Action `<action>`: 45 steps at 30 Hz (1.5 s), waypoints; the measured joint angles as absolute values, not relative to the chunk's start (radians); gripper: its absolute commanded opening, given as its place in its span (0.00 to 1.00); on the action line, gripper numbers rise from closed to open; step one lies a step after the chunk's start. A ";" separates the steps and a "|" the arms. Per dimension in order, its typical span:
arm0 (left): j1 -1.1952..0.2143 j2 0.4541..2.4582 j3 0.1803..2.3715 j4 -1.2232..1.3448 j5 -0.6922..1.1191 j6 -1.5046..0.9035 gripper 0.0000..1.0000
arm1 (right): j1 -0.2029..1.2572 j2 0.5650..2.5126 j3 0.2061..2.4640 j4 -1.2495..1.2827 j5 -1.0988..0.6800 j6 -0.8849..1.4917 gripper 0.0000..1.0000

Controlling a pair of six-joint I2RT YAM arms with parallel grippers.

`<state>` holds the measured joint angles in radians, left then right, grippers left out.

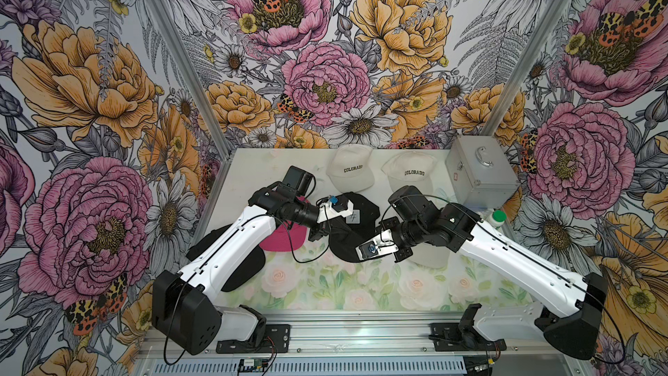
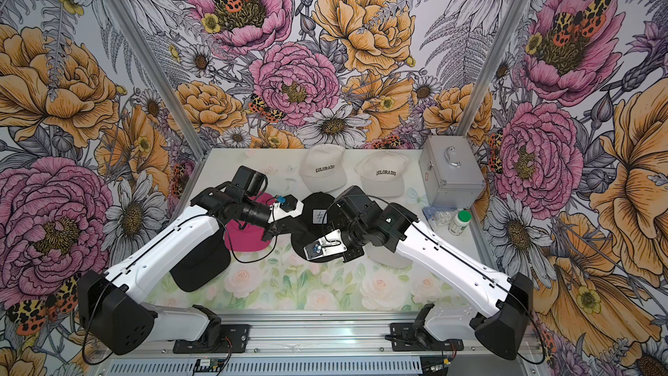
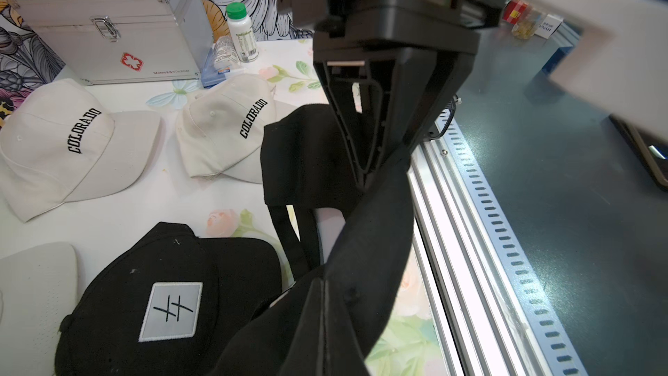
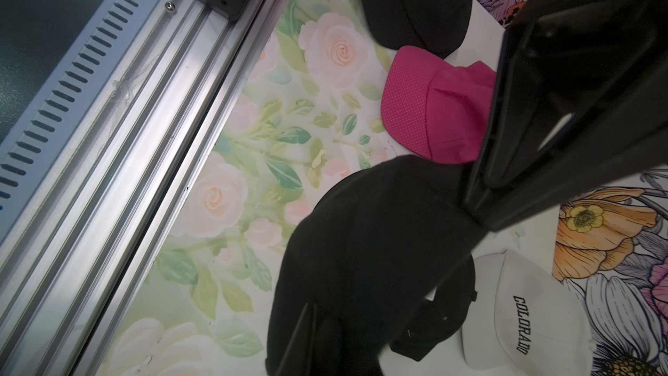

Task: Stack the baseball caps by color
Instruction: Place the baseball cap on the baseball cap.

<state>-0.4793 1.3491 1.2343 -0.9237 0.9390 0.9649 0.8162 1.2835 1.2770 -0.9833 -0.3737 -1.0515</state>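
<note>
While the plain black cap (image 3: 376,233) is pinched by the left gripper (image 3: 365,182), whose fingers are pressed together on its fabric, it is also nipped by the nearly closed right gripper (image 4: 473,207). It is held over the middle of the table (image 1: 314,283), beside the patched black cap (image 3: 173,305) and the pink cap (image 4: 433,103).

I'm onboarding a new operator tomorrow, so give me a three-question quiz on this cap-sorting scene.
1. True or false: the left gripper is shut on a black cap.
2. In a top view, how many cream caps show their COLORADO lettering?
3. What stands upright near the silver metal case? A) green-lidded white bottle B) blue mug C) wooden bowl
Key: 1 true; 2 two; 3 A.
</note>
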 measured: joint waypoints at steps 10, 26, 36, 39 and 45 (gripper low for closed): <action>-0.432 1.348 1.242 -0.916 1.023 0.932 0.00 | 0.705 1.320 1.219 -0.963 -0.563 -1.028 0.39; -0.310 1.348 1.242 -0.908 1.156 0.934 0.00 | 0.561 1.422 1.132 -0.922 -0.758 -1.073 0.29; -0.305 1.396 1.240 -0.892 1.187 0.932 0.00 | 0.492 1.380 1.116 -0.916 -0.772 -1.063 0.00; -0.316 1.471 1.259 -0.870 1.168 0.882 0.00 | 0.478 1.385 1.126 -0.928 -0.762 -1.062 0.00; -0.403 1.542 1.250 -0.579 0.851 0.573 0.00 | 0.429 1.452 1.197 -0.942 -0.756 -1.040 0.00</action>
<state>-0.4034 1.5421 1.2503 -0.5789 0.8509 0.5728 0.4286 1.4525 1.1973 -0.9424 -0.7555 -1.0405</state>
